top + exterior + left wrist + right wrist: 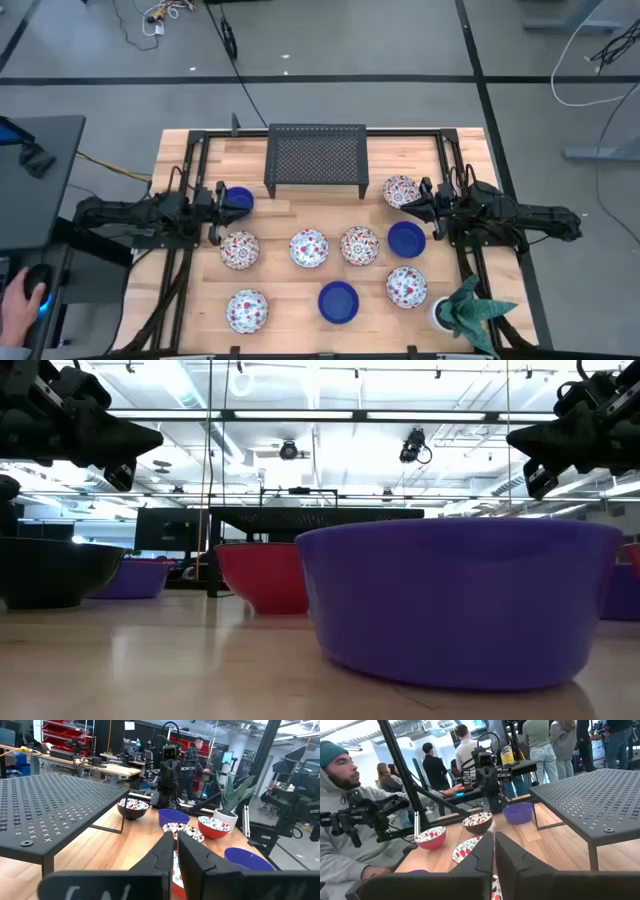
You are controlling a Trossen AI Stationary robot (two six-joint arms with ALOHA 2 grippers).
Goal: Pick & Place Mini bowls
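Note:
Several mini bowls lie across the wooden table (180, 160). Cobalt ones sit at the left (238, 200), right of centre (406, 238) and front centre (338, 302). Floral ones sit at the back right (401, 190), in a middle row (239, 249) (309, 248) (359, 245), and at the front (247, 311) (406, 287). My left gripper (220, 204) hovers beside the left blue bowl, shut and empty (175, 837). At the back-right floral bowl, my right gripper (416, 205) is likewise shut with nothing held (493, 837).
A black perforated rack (315, 160) stands at the back centre. A white pot with a green plant (458, 310) occupies the front right corner. A person's hand (20, 295) rests on a mouse off the table's left. People stand in the room behind.

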